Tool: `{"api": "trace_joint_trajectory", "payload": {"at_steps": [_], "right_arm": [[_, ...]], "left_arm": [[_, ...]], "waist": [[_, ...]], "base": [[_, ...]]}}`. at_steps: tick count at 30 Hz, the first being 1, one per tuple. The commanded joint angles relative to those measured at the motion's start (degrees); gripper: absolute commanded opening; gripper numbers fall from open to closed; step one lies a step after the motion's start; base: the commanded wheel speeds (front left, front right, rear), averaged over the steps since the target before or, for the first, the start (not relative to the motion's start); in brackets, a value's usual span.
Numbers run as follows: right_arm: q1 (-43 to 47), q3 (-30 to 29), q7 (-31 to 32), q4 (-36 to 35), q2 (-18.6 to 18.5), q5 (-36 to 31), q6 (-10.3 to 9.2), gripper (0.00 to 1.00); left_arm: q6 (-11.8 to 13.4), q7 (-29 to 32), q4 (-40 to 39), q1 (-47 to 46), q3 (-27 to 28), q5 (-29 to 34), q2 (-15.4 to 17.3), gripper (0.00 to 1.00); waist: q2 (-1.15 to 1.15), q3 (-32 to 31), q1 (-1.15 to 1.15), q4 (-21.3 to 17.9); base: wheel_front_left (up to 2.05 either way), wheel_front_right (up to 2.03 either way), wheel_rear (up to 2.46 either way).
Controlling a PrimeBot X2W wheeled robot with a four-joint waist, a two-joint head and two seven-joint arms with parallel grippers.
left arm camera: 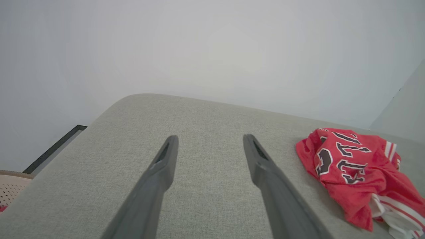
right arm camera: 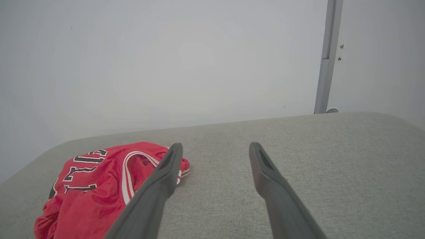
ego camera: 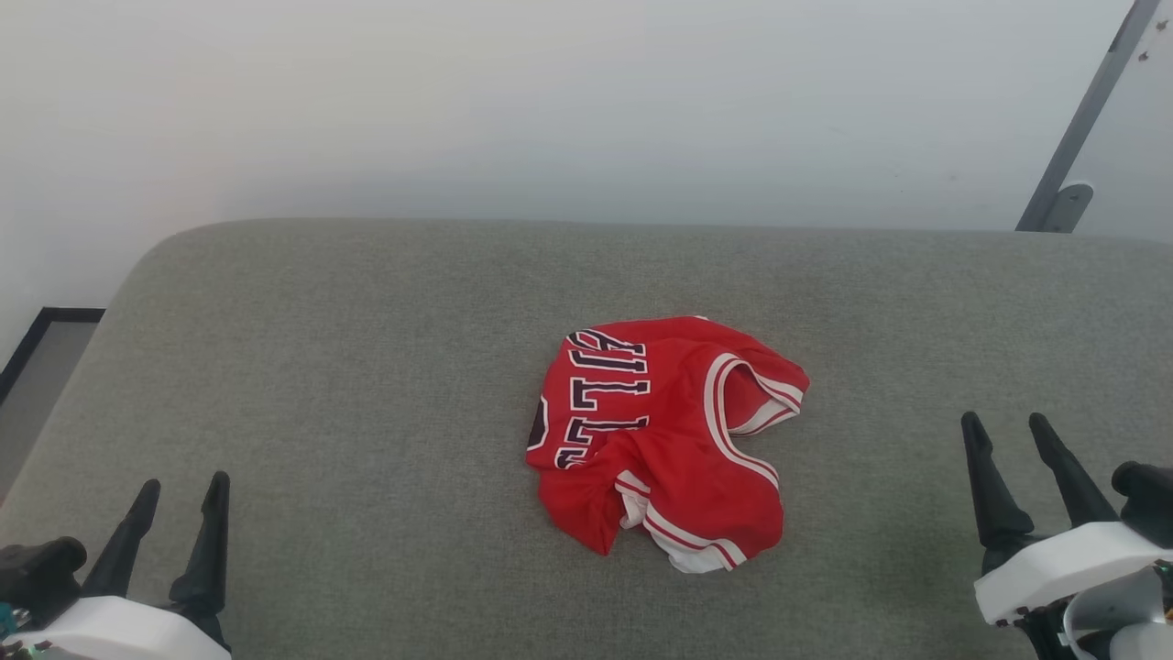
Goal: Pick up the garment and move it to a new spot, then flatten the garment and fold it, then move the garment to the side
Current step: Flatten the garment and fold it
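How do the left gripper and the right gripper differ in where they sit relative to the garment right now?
The left gripper sits lower in the head view and farther from the garment; the right gripper reaches higher, with a shorter gap. In the left wrist view the garment lies right of the fingers; in the right wrist view it lies left, partly behind one finger. Both have open jaws, hold nothing and touch no cloth.

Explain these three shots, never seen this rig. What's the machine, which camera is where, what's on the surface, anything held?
It is a wheeled robot with two arms, each ending in two long dark fingers. The wide shot comes from its head camera, looking down at a grey padded surface. The other two come from cameras on each wrist, looking along that arm's fingers. A crumpled red garment with white trim and dark lettering lies mid-surface. The left gripper and right gripper sit open at either side, apart from it. Nothing is held.
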Motion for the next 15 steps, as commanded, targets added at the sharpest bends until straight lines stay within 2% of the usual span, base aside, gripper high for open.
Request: {"api": "trace_joint_trajectory", "payload": {"at_steps": [1, 7, 15], "right_arm": [[0.24, 0.33, -0.17, 0.15, -0.18, 0.41, -0.02, 1.0], [-0.15, 0.9, -0.23, 0.41, -0.12, 0.09, -0.02, 1.0], [-1.43, 2.23, -0.1, 0.59, -0.44, 0.28, -0.02, 1.0]], "left_arm": [[0.2, 0.43, -0.45, -0.62, -0.28, -0.17, -0.13, 1.0], [-0.58, 2.87, -2.15, -2.24, -1.54, -1.06, -0.14, 1.0], [-2.08, 9.59, -4.79, -6.85, -3.68, -3.47, 0.63, 1.0]], "waist": [[0.0, 0.0, 0.0, 0.13], [0.0, 0.14, 0.0, 0.35], [0.0, 1.06, 0.0, -0.94]], "base": [[0.0, 0.0, 0.0], [0.0, 0.0, 0.0], [0.0, 0.0, 0.0]]}}
